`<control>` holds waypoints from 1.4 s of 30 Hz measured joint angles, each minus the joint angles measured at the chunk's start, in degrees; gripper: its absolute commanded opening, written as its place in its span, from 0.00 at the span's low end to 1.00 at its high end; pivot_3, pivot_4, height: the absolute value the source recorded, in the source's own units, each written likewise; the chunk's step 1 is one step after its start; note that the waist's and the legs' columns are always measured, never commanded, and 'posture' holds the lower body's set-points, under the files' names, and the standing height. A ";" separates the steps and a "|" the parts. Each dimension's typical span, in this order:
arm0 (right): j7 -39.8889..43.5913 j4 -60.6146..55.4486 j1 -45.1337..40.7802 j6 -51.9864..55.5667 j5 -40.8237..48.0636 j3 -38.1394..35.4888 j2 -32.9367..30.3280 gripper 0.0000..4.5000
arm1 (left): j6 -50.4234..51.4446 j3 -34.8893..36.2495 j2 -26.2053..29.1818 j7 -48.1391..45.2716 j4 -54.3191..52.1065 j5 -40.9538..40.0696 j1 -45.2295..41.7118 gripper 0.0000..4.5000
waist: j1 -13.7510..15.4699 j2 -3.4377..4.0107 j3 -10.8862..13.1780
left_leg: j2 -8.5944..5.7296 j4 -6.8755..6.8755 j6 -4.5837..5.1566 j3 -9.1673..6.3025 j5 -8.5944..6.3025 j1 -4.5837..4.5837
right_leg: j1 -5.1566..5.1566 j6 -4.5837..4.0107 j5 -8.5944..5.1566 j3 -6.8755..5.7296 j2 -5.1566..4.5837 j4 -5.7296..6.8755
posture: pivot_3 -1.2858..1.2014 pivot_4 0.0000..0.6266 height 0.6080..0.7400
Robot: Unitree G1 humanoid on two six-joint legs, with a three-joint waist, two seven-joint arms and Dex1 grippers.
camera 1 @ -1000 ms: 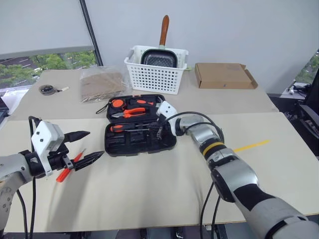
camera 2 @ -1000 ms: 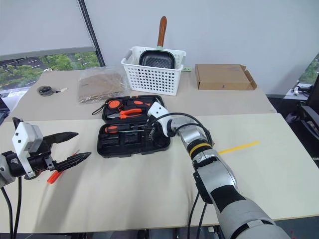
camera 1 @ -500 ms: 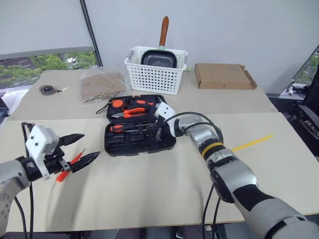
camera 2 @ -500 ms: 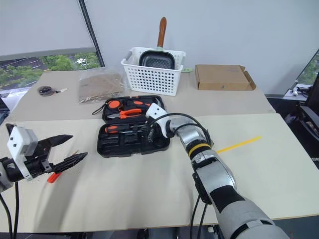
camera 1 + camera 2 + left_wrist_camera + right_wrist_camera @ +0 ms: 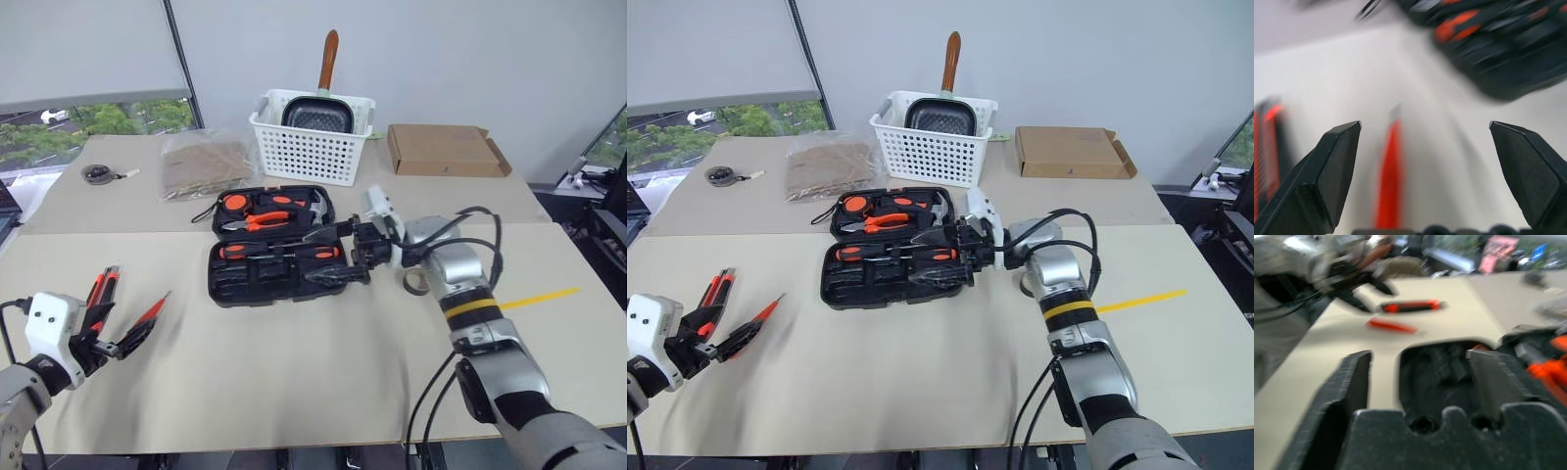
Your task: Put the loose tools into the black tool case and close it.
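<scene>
On table's near-left corner, head view: left gripper (image 5: pixel 110 336) spread wide, empty, beside utility knife (image 5: pixel 98 291) and thin pointed tool (image 5: pixel 147 310), likely next pick. Mid-table: black tool case (image 5: pixel 274 245) open; right gripper (image 5: pixel 942 251) over it, fingers apart, empty.

Left wrist view: pointed tool (image 5: pixel 1389 176) between fingers, nearer the left one.

White slotted basket (image 5: pixel 312 147) at far table edge, holding dark frying pan (image 5: pixel 315 113) with wooden handle sticking up. Flat brown cardboard box (image 5: pixel 446 150) right of it, clear bag of brownish stuff (image 5: pixel 203 164) left. Small dark round item (image 5: pixel 95 174) far left.
</scene>
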 measured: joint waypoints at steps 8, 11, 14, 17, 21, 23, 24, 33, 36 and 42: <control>0.68 -6.21 1.02 0.93 0.01 2.10 -2.19 0.99 | 2.72 -4.41 0.43 1.19 5.91 1.73 -2.93 1.00 | 0.04 -0.02 0.00 | 0.05 0.00 -0.04 0.03 -0.02 0.02 | 0.00 -0.01 0.00 -0.05 0.01 0.00 | 0.52 0.24 0.70; 0.47 -6.94 1.64 1.05 0.02 2.15 -3.16 1.00 | 5.02 -6.22 1.48 1.61 7.73 2.01 -5.02 0.88 | 0.50 -0.03 0.01 | 0.00 0.00 -0.01 0.03 -0.04 0.02 | 0.01 -0.01 0.00 -0.05 -0.07 -0.01 | 0.52 0.24 0.70; 0.26 -8.51 1.86 1.50 0.09 2.16 -3.67 1.00 | 6.32 -6.61 1.84 2.65 9.65 2.18 -7.07 0.64 | 0.78 0.04 0.02 | 0.01 -0.01 -0.02 0.03 -0.04 0.06 | 0.01 -0.02 0.00 -0.04 -0.21 0.01 | 0.52 0.24 0.70; 0.26 -9.21 1.91 1.98 0.69 2.13 -4.35 1.00 | 6.64 -6.72 2.09 2.94 10.64 2.49 -7.97 0.41 | 0.99 0.05 0.02 | 0.01 -0.01 -0.03 0.02 -0.04 0.06 | 0.01 -0.02 0.00 -0.05 -0.23 0.02 | 0.52 0.24 0.70; 0.14 -9.43 1.92 2.07 2.16 2.02 -4.69 1.00 | 6.71 -6.93 2.08 2.89 10.61 2.67 -8.32 0.10 | 1.25 0.04 0.02 | -0.02 -0.01 0.02 0.04 -0.08 0.05 | 0.02 -0.02 0.00 -0.04 -0.26 -0.01 | 0.52 0.24 0.70; -0.09 -9.44 1.92 2.07 2.22 2.01 -4.74 1.00 | 5.72 -7.05 2.02 2.66 10.57 2.84 -8.29 0.10 | 1.37 0.04 0.02 | -0.04 -0.01 0.04 0.04 -0.09 0.03 | 0.01 -0.04 0.00 -0.05 -0.29 -0.03 | 0.52 0.24 0.70; -0.42 -9.45 1.96 2.07 2.29 1.93 -4.87 1.00 | 4.08 -7.51 1.99 1.89 10.57 3.21 -8.13 0.10 | 1.42 0.04 0.03 | -0.04 0.00 0.05 0.04 -0.10 -0.01 | 0.00 -0.05 0.00 -0.05 -0.31 -0.05 | 0.52 0.24 0.70; -2.78 -11.22 6.06 3.19 4.28 0.50 -9.16 1.00 | -5.25 -12.20 6.03 -10.29 7.73 0.90 -20.26 0.10 | 1.60 -0.11 0.06 | -0.12 0.01 0.07 0.02 -0.10 -0.23 | 0.00 -0.22 0.12 -0.20 -0.17 -0.30 | 0.52 0.24 0.70; -4.61 -11.44 8.22 3.19 4.23 0.21 -10.12 1.00 | -8.99 -21.40 7.12 -18.24 10.12 2.37 -28.70 0.10 | 1.43 -0.09 0.06 | -0.18 0.02 0.31 0.18 -0.07 -0.20 | 0.04 -0.19 0.13 -0.10 -0.15 -0.34 | 0.52 0.24 0.70; -8.36 -14.48 10.84 3.26 4.30 -1.58 -12.90 1.00 | -19.30 -39.13 4.57 -28.08 28.95 13.98 -46.25 0.10 | 1.37 -0.12 0.07 | -0.10 0.02 0.62 0.22 0.13 -0.24 | 0.02 -0.17 0.14 -0.10 0.12 -0.38 | 0.52 0.24 0.70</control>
